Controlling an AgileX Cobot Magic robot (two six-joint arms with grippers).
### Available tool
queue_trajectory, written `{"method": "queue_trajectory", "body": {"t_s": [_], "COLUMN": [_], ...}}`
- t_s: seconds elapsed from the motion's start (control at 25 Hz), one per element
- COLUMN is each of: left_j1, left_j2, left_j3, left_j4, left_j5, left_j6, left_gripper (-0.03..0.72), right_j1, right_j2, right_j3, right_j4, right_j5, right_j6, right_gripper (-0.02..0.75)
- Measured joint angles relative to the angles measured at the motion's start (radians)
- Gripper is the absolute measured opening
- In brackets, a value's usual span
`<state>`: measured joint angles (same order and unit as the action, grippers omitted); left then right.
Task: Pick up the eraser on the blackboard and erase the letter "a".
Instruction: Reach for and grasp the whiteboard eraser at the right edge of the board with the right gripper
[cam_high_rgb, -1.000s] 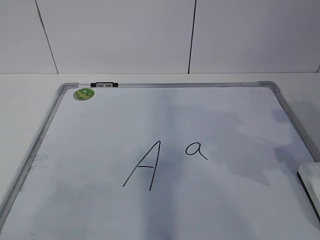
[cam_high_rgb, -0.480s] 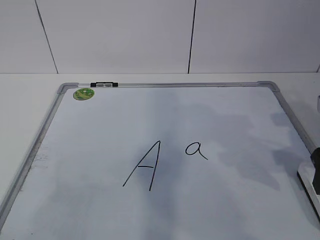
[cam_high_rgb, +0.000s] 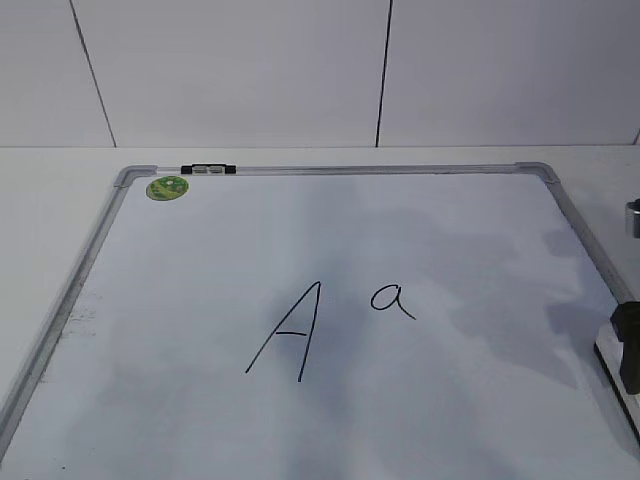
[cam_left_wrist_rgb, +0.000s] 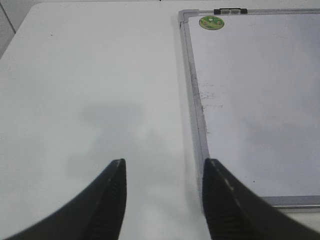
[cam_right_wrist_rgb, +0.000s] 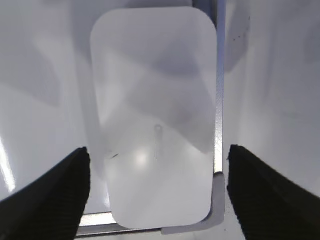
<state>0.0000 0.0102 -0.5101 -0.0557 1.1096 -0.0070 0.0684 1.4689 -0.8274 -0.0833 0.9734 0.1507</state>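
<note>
On my exterior view, the large white dry-erase blackboard with its thin grey metal frame (cam_high_rgb: 330, 171) lies flat on the white tabletop (cam_high_rgb: 50, 200), reaching toward the far edge. A small handwritten black lowercase letter "a" (cam_high_rgb: 392, 300) sits just right of a taller black capital "A" (cam_high_rgb: 290, 332). A round green sticker (cam_high_rgb: 167, 187) marks the board's far-left corner, with a small black-and-silver clip (cam_high_rgb: 209, 169) on the frame beside it. The right gripper (cam_high_rgb: 629, 345) shows only as a dark tip at the right edge of the tabletop, above the flat white rounded-rectangular eraser (cam_high_rgb: 612, 362).

On my left wrist view, the left gripper (cam_left_wrist_rgb: 162, 200) hangs above bare tabletop just beside the board's left frame, jaws spread wide around nothing.

On my right wrist view, the eraser (cam_right_wrist_rgb: 155, 120) lies over the board's near-right corner, its long axis running along the right frame. The right gripper (cam_right_wrist_rgb: 159, 187) straddles it, jaws wide, apart from its sides.
</note>
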Motion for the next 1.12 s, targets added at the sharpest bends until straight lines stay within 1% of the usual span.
{"method": "queue_trajectory", "body": {"t_s": [0.64, 1.12], "left_j1": [0.000, 0.000], "left_j2": [0.000, 0.000], "left_j3": [0.000, 0.000], "left_j4": [0.000, 0.000], "left_j5": [0.000, 0.000], "left_j6": [0.000, 0.000], "left_gripper": [0.371, 0.371], "right_j1": [0.000, 0.000], "right_j2": [0.082, 0.101], "right_j3": [0.000, 0.000], "right_j4": [-0.002, -0.019], "right_j5": [-0.036, -0.053], "right_j6": [0.017, 0.042], "right_gripper": [0.675, 0.675]}}
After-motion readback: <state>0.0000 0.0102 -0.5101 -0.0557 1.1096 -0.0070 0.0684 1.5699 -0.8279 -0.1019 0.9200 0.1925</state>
